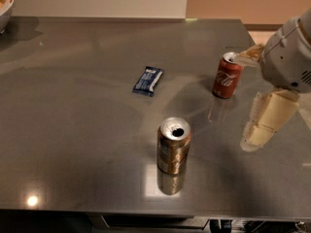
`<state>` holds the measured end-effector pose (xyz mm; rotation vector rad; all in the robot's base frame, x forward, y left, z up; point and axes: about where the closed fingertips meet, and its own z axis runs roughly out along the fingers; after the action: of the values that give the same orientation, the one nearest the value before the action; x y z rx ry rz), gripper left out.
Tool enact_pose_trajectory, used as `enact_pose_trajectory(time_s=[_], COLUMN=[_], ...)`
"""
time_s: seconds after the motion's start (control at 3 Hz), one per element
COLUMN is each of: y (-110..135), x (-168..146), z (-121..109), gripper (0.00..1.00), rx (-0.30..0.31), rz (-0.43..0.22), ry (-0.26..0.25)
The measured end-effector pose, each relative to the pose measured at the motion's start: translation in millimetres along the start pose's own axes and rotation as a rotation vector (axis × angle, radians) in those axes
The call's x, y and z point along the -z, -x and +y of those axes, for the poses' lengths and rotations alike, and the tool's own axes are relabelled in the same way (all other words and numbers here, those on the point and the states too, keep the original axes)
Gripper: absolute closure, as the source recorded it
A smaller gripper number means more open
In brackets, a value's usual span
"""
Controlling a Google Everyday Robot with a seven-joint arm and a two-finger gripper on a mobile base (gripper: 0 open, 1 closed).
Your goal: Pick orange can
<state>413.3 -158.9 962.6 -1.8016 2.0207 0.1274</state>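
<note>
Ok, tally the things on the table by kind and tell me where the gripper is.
Cans: 2, the orange can and the red can
Snack packets: 1, the blue packet
Bowls: 1, the bowl, far left
Total: 4
The gripper hangs at the right, clear of both cans.

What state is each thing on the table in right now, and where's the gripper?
orange can: upright, top hole open, standing free near the front of the table, not held.
red can: upright, standing free, farther back on the right.
blue packet: lying flat, left of the red can.
bowl: far left corner, mostly out of view.
gripper: above the table's right side, right of the orange can, apart from it.
</note>
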Motion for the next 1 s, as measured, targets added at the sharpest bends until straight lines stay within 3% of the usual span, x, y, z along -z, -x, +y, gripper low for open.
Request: enact_pose_trajectory(time_s=[1.0], y=[65.4], x=[-71.1], z=[43.7], gripper=[0.0], rx=[0.044], rz=[-0.213], ry=[0.135])
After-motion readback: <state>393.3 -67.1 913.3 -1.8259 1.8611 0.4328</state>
